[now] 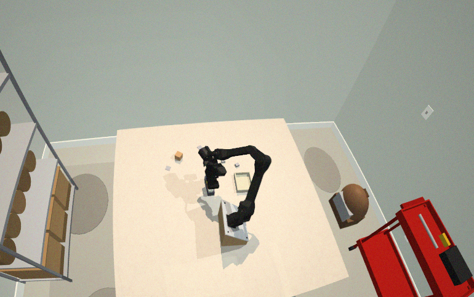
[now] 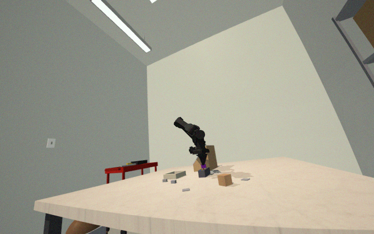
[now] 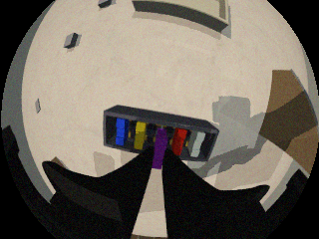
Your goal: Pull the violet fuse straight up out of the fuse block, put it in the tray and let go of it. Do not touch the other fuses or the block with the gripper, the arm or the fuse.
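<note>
My gripper (image 2: 203,164) (image 3: 159,151) points down and is shut on the violet fuse (image 2: 203,166) (image 3: 159,141). The fuse is upright and raised above the dark fuse block (image 1: 210,192) (image 2: 203,173) (image 3: 164,116). I cannot tell whether its lower end is clear of the slot. The blue fuse (image 3: 121,131) and yellow fuse (image 3: 141,135) sit in the block on one side, the red fuse (image 3: 179,141) and pale fuse (image 3: 197,144) on the other. The tray (image 1: 235,182) (image 2: 170,176) (image 3: 179,14) stands apart from the block; no fuse shows in it.
An orange-brown cube (image 1: 178,156) (image 2: 224,179) and a flat grey piece (image 1: 167,168) (image 2: 245,179) lie on the table. A small grey block (image 1: 237,164) (image 3: 72,41) lies near the tray. The arm's wedge-shaped base (image 1: 233,240) stands close to the block.
</note>
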Controlling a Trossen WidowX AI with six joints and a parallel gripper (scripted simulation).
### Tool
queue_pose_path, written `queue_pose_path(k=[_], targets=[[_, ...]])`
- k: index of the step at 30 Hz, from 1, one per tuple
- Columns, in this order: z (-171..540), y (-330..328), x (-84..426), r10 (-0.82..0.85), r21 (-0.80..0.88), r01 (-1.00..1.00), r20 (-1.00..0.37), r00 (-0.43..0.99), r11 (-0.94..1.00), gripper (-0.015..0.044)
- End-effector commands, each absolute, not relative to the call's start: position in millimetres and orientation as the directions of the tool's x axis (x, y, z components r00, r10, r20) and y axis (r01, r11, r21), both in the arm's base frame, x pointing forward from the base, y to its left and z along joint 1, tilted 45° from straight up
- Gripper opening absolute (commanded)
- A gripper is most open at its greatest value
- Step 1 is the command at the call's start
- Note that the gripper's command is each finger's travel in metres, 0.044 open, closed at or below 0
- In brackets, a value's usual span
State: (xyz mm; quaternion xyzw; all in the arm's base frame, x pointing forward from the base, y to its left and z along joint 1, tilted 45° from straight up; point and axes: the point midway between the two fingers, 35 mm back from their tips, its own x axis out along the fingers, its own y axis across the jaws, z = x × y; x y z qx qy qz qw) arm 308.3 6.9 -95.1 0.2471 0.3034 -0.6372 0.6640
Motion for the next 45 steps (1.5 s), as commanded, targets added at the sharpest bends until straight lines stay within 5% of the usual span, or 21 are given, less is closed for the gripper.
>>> queue_pose_path(k=[1,33,45], targets=[[-94,9,309,-0.694,-0.054,0.997,-0.72,0.003,0.061,0.0],[-72,30,308,-0.694,-0.055,0.997,-0.72,0.003,0.062,0.0],[-17,-24,332,-0.678,-0.055,0.996,-0.735,0.006,0.068,0.0]])
